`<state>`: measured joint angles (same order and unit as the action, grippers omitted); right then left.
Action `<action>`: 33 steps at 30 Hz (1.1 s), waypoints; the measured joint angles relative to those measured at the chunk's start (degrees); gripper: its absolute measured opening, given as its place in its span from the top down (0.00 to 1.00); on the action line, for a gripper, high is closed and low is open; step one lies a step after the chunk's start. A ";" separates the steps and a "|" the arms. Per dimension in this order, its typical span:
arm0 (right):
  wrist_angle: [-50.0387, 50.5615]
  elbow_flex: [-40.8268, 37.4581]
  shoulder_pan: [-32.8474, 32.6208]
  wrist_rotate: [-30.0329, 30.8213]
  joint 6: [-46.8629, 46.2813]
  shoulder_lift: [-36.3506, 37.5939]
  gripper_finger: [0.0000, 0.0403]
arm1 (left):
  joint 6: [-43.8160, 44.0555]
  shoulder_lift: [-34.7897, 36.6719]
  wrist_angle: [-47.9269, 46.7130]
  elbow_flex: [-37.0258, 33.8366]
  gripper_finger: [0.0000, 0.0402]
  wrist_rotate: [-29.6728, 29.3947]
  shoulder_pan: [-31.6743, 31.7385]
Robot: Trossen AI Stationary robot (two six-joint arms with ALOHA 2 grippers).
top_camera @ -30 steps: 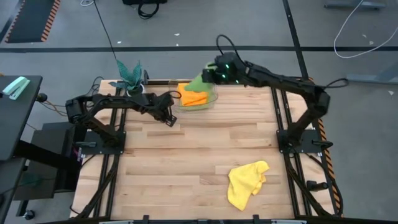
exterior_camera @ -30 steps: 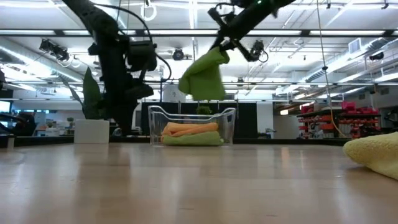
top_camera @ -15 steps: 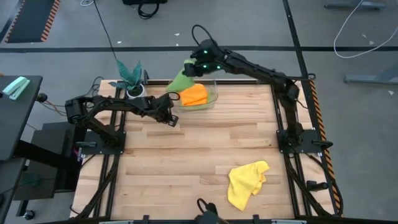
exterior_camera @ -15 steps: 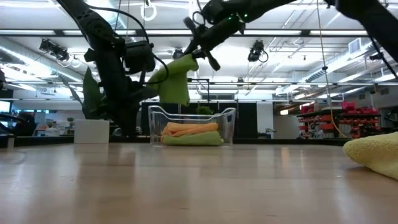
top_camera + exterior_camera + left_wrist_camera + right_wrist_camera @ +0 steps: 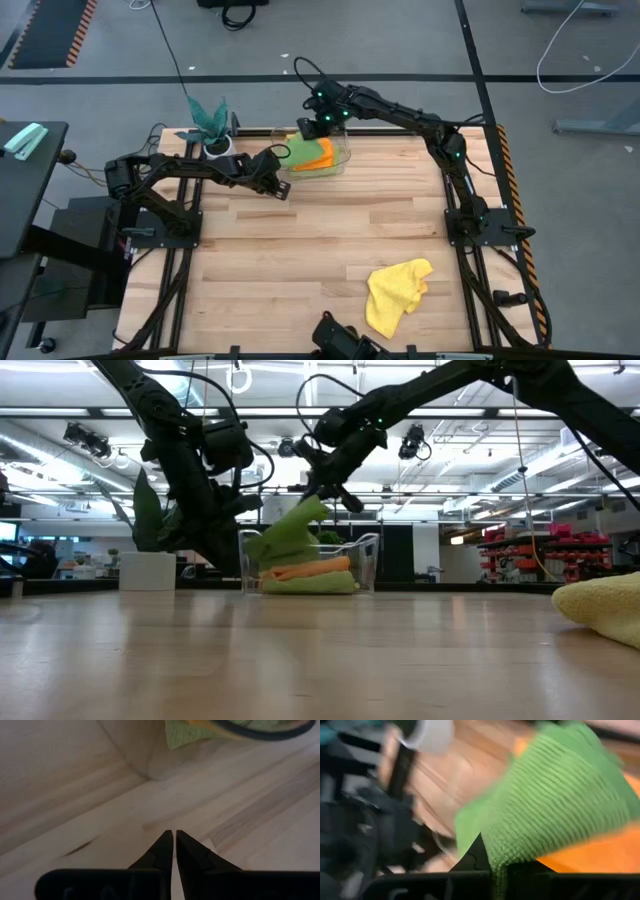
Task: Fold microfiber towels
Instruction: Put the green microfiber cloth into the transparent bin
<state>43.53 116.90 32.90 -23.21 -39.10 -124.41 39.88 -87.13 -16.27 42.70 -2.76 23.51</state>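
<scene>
A: Wood-plank table [image 5: 320,240], open workshop hall behind with ceiling lights. Right gripper [image 5: 312,127] first?

B: Fingers pinched tight on the darker green towel [image 5: 285,532]; the right wrist view shows the cloth clamped between the dark fingers [image 5: 475,855]. Gripper sits above the middle of the clear bin's far edge, and the towel hangs down from it, draping over the bin's left wall in the low view.

A: What's in the bin?

B: Orange towel [image 5: 318,153] folded, lying on top of a light lime green towel [image 5: 310,584] at the bottom. Darker green one overlaps the orange one's left end.

A: Left gripper [image 5: 281,190]?

B: Low over the table just left of the bin, nothing in it. Left wrist view shows its fingertips [image 5: 165,845] nearly together, thin slit between them, bare wood underneath, bin corner just ahead.

A: Fourth towel?

B: Yellow towel [image 5: 396,293], crumpled, unfolded, near the front right of the table, well apart from both grippers.

A: Anything else?

B: Teal-leaved plant [image 5: 209,120] in a white pot [image 5: 147,570] at the far-left corner, near the left arm.
</scene>
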 joint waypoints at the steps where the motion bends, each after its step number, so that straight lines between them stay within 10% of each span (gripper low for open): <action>1: 1.97 0.00 0.20 0.06 0.69 0.12 0.98 | 0.00 0.00 -0.16 0.00 0.92 0.00 0.00; 22: 18.10 -2.74 3.73 7.73 3.41 1.01 0.98 | -0.69 -0.04 1.88 0.00 0.94 0.00 0.09; 33: 17.42 -8.59 3.67 8.14 3.27 0.95 0.75 | -2.02 -0.04 1.35 0.00 0.97 0.00 0.09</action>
<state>60.95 108.32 36.58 -15.07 -35.84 -123.46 37.86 -87.18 -14.92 42.70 -2.76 23.59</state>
